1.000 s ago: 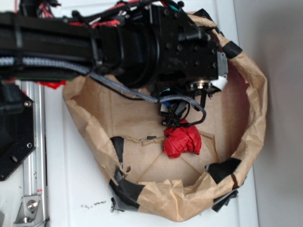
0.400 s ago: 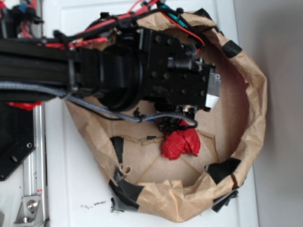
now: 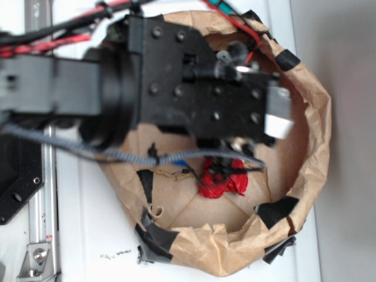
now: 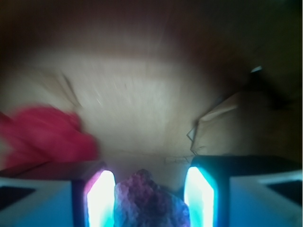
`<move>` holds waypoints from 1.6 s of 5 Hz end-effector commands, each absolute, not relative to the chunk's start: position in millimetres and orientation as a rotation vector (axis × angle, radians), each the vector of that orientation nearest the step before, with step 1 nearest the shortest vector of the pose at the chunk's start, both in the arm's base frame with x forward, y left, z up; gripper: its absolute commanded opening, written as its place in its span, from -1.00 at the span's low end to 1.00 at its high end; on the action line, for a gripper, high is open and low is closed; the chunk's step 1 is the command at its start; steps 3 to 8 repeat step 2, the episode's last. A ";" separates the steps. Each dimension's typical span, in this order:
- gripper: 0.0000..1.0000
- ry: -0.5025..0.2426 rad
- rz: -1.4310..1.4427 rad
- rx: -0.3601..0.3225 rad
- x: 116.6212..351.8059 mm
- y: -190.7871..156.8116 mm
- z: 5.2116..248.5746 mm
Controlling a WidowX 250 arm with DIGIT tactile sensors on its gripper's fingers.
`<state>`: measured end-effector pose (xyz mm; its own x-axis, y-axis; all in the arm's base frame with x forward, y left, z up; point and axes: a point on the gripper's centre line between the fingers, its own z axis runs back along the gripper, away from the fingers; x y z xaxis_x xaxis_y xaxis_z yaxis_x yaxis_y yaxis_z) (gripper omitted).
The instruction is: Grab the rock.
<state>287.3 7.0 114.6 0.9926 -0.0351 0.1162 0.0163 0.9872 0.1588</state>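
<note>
Wrist view alone shows rock [image 4: 150,201] between spread pincer [image 4: 150,198] fingers [image 4: 100,198]; exterior view's arm hides it.

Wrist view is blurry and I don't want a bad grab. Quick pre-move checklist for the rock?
1. Rock sits between the fingers: ok, it lies in the gap in the wrist view.
2. Fingers touching the rock: cannot tell, the view is blurred and the lighting tints the rock purple.
3. Red wad outside the gap: ok, it lies to the left of the fingers.
4. Gripper inside the paper bowl: ok.
5. Rock seen from the exterior view: not ok, the arm hides it.
6. Grip firm enough to lift: cannot tell.
</note>
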 end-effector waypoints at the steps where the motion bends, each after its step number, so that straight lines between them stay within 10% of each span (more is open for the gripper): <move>1: -1.00 -0.118 0.039 0.100 276.3 5.6 192.6; 8: -1.00 -0.101 0.069 0.080 270.4 10.3 193.8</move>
